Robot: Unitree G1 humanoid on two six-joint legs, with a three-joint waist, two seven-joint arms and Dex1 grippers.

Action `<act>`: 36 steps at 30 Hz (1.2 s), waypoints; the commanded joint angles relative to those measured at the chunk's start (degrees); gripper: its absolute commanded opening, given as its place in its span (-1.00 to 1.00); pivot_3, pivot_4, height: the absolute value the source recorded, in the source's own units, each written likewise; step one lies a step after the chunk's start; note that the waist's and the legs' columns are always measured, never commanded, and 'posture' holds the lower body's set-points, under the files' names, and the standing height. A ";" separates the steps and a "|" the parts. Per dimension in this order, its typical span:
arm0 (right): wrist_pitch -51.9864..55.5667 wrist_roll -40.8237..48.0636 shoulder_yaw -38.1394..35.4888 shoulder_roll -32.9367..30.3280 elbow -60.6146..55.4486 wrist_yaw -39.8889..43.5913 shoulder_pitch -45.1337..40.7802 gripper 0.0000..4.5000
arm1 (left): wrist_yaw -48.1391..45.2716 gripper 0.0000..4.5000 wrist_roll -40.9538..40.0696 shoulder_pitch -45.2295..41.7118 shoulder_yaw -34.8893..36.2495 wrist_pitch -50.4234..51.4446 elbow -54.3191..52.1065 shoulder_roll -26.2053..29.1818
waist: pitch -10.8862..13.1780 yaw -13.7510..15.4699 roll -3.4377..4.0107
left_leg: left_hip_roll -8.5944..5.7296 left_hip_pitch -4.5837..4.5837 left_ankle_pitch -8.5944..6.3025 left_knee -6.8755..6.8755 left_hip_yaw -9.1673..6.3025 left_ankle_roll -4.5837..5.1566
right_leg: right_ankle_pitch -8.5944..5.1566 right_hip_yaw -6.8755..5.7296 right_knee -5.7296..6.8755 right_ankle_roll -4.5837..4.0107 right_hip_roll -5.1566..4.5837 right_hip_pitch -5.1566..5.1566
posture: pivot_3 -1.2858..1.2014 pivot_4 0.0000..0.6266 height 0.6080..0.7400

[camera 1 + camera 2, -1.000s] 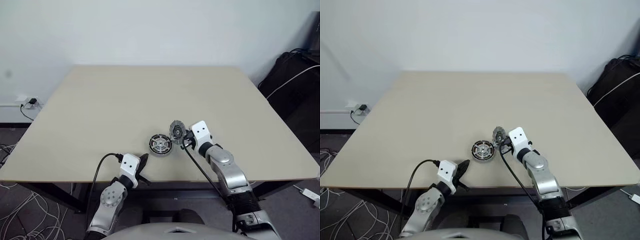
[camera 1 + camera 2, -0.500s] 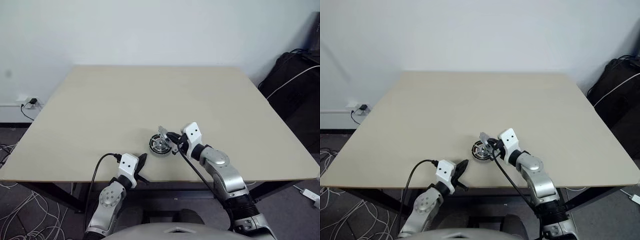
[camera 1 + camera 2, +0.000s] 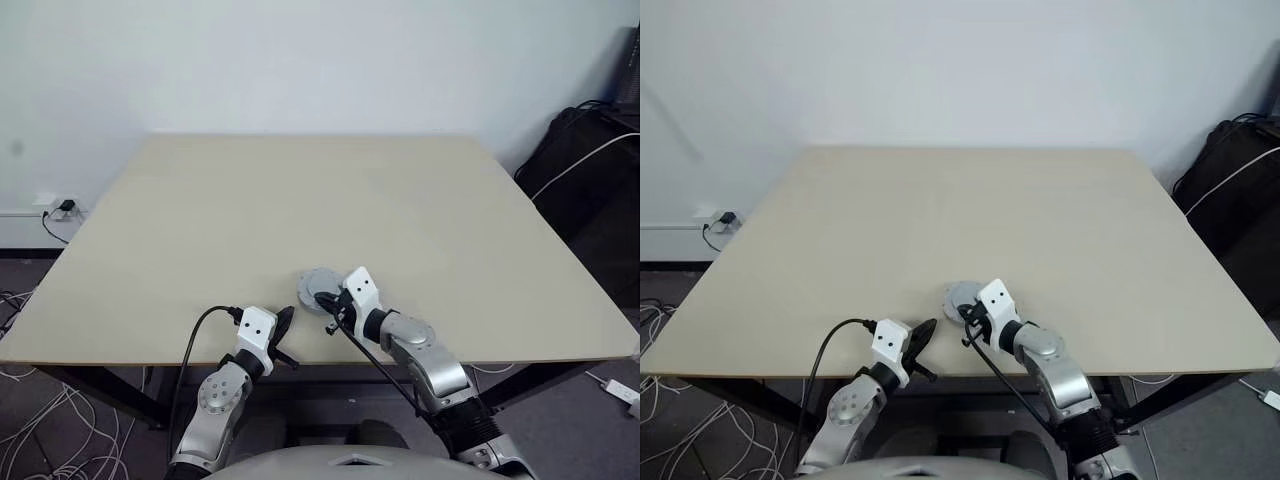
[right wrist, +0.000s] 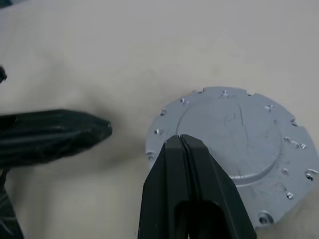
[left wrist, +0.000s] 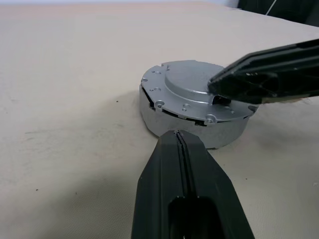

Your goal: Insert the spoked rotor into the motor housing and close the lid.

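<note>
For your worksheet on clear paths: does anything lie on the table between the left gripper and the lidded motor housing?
Nothing visible does. In the left wrist view, bare table separates the shut left gripper from the motor housing. The right gripper rests on the lid from the right.

The lid sits flat on the motor housing near the counter's front edge — the right gripper over its right side, the left gripper just before it to the left, apart from it
</note>
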 commanded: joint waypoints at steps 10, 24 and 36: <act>-5.51 -0.04 0.22 -8.36 -0.70 11.12 -10.72 0.13 | 0.35 -1.00 0.11 -1.08 -0.49 0.44 -3.52 -0.68 | -0.01 0.19 0.00 | 0.03 0.02 0.00 -0.01 -0.01 0.00 | 0.05 -0.03 -0.01 -0.04 0.00 -0.04 | 0.03 -1.00 1.00; -7.32 -0.09 0.82 -6.37 16.15 17.72 -19.27 0.99 | 1.84 -1.00 -0.10 0.42 0.42 0.66 -5.44 -0.54 | -0.01 0.22 0.00 | 0.01 -0.02 0.00 0.02 0.00 0.01 | 0.06 -0.02 -0.05 -0.04 -0.03 -0.03 | 0.03 -1.00 1.00; -6.61 -1.83 0.38 -5.59 23.72 18.08 -21.19 0.99 | 2.99 -1.00 0.31 1.27 -0.33 1.18 -7.07 -0.77 | -0.05 0.13 0.08 | 0.01 -0.02 0.00 0.00 0.00 0.01 | 0.07 -0.02 -0.03 -0.04 -0.03 -0.04 | 0.03 -1.00 1.00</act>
